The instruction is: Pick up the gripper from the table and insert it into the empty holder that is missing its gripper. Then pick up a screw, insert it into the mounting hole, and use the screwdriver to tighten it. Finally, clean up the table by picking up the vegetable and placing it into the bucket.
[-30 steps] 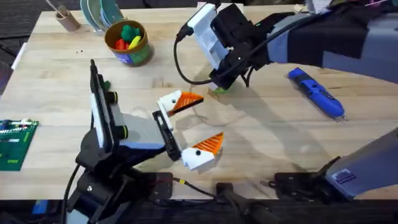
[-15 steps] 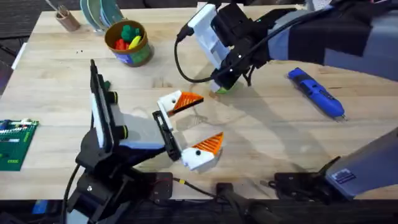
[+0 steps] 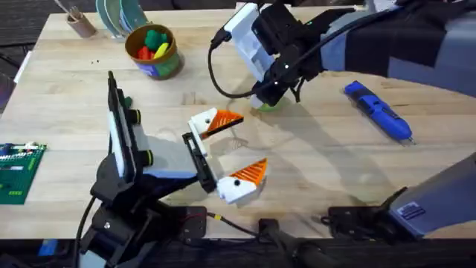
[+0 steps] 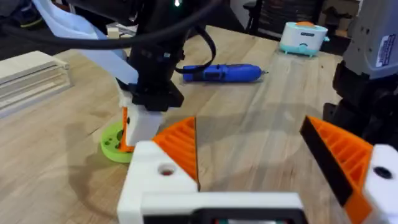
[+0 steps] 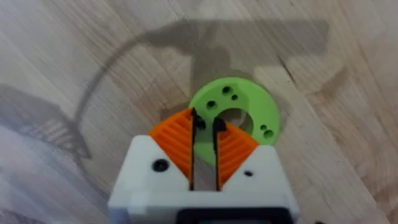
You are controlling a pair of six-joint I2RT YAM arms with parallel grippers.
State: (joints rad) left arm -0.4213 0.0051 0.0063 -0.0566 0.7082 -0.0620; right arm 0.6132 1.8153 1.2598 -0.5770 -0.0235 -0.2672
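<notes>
My right gripper (image 3: 266,100) reaches across the middle and stands tip-down on a bright green flat ring (image 5: 255,106). Its orange pads (image 5: 177,140) are shut to a thin slit over the ring's hole, and I see nothing between them. My left gripper (image 3: 249,143) rests open near the table's front, both white bases bearing orange wedges (image 4: 180,146). The blue screwdriver (image 3: 378,110) lies at the right. The bucket (image 3: 167,65) stands at the back left with coloured toys inside. A small dark green piece (image 3: 127,101), perhaps the vegetable, peeks beside the left arm. The loose gripper, the empty holder and any screw are out of view.
A brown cup with sticks (image 3: 78,22) and stacked bluish plates (image 3: 119,15) stand at the back left. A green board (image 3: 18,171) lies at the left edge. A black cable (image 3: 216,74) loops from the right wrist. Bare wood lies between the ring and the screwdriver.
The right gripper has barely shifted over the green ring. The left arm, the screwdriver and the bucket are where they were.
</notes>
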